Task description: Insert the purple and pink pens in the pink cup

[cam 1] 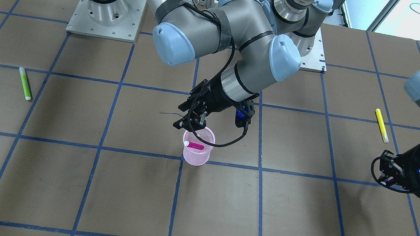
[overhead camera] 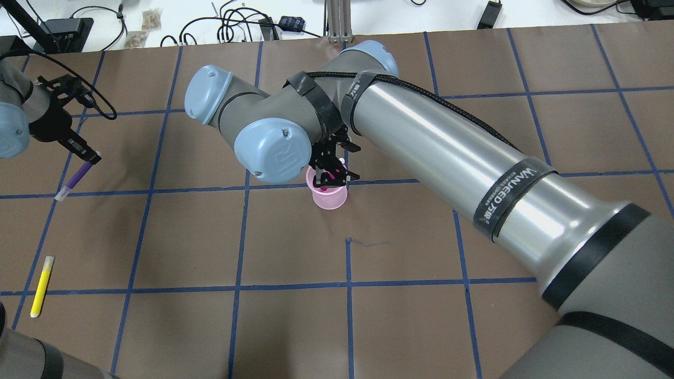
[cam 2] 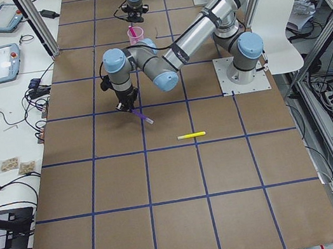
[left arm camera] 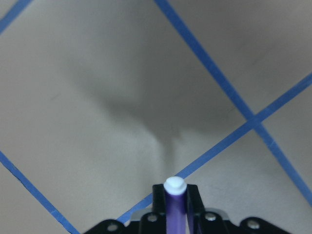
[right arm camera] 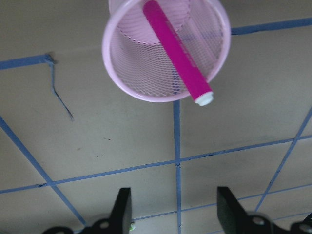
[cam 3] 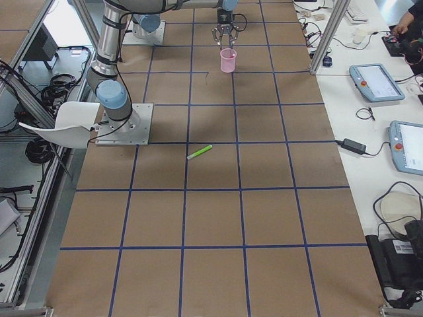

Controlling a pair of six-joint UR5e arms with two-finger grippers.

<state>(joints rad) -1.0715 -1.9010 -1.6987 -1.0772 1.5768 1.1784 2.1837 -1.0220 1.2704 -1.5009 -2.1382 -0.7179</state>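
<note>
The pink mesh cup (cam 1: 197,153) stands upright near the table's middle. The pink pen (cam 1: 195,145) leans inside it, its white cap over the rim, clearest in the right wrist view (right arm camera: 178,53). My right gripper (cam 1: 192,123) hangs open just above the cup's rim (right arm camera: 165,95), touching nothing. My left gripper (overhead camera: 90,156) is shut on the purple pen (overhead camera: 75,178) and holds it tilted above the table, far to the cup's left in the overhead view. The left wrist view shows the purple pen (left arm camera: 174,204) between the fingers.
A yellow pen (overhead camera: 41,286) lies on the table near my left arm. A green pen (cam 1: 25,83) lies on the far side near my right arm's base. The brown table carries a blue tape grid.
</note>
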